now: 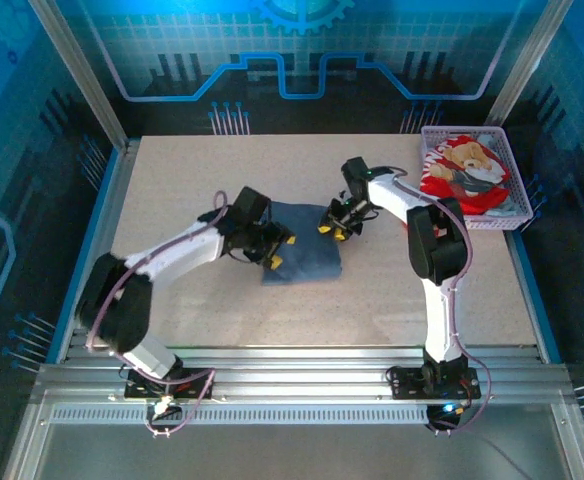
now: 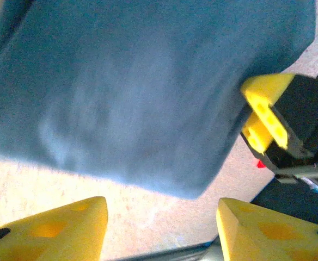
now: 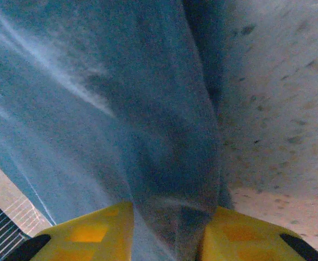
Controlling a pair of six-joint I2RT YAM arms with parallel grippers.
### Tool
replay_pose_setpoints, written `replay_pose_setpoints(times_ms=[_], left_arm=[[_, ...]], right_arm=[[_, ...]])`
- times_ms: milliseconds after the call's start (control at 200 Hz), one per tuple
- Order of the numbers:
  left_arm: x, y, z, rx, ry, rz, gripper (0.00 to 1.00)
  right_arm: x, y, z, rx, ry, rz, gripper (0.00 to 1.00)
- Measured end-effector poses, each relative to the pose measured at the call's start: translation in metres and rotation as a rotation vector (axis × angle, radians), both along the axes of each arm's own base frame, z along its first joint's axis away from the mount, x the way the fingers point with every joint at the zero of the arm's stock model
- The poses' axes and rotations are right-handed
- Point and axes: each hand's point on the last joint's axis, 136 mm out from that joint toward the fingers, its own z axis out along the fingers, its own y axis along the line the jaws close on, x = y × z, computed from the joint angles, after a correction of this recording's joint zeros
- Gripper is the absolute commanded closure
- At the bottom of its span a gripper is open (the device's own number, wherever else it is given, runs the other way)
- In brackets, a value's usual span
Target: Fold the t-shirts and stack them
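Part open at soft slate-blue t-shirt (image 3: 121,109), right jaws face a ridged fold.

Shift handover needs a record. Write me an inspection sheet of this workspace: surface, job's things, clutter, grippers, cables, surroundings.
surface: beige speckled tabletop, flat, no spills seen.
job's things: slate-blue cloth t-shirt lies mid-table, folded into a rough rectangle; red cloth t-shirt with teddy-bear print lies bunched in the basket.
clutter: lilac plastic mesh basket at the far right corner; a bit of red on the table by the right arm.
grippers: left gripper open beside the blue shirt's left edge, holding nothing; right gripper part open over the blue shirt's right edge.
cables: thin leads run along both arms and loop near the bases.
surroundings: blue printed wall panels; aluminium frame rails at the near edge.
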Motion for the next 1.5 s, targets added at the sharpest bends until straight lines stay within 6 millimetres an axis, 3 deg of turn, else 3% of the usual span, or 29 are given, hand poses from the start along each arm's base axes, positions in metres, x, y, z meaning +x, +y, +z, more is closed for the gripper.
replay_pose_setpoints(times_ms=[85,195,385,500,670,815,945,1090,1336,1501], left_arm=[[-0.030,-0.002,-0.010,-0.012,0.061,0.078,0.36],[-0.047,-0.009,-0.034,-0.006,0.123,0.175,0.31],[-0.030,-0.017,-0.058,-0.025,0.133,0.327,0.31],[-0.015,-0.019,-0.065,-0.045,0.107,0.397,0.36],[0.003,-0.023,-0.080,-0.055,0.062,0.440,0.53],[0.018,-0.016,-0.084,-0.072,0.034,0.478,0.65],[0.047,0.021,-0.084,-0.082,0.020,0.585,0.69],[0.086,0.096,-0.083,-0.067,-0.004,0.723,0.73],[0.157,0.210,-0.083,-0.075,-0.061,0.793,0.73],[0.206,0.263,-0.082,-0.099,-0.121,0.787,0.73]], right_arm=[[-0.004,0.012,-0.001,0.008,0.015,-0.008,0.66],[-0.009,0.033,-0.002,0.022,0.036,0.002,0.66],[-0.009,0.052,0.002,0.039,0.028,0.033,0.58],[-0.003,0.048,0.008,0.044,0.011,0.044,0.52],[-0.001,0.025,0.016,0.031,0.002,0.032,0.51],[-0.008,-0.008,0.054,0.025,-0.057,-0.003,0.52],[-0.021,-0.033,0.104,0.034,-0.165,-0.031,0.52],[-0.051,-0.045,0.142,0.044,-0.246,-0.025,0.52],[-0.094,-0.059,0.144,0.028,-0.227,-0.032,0.52],[-0.108,-0.064,0.144,0.026,-0.222,-0.046,0.52]])
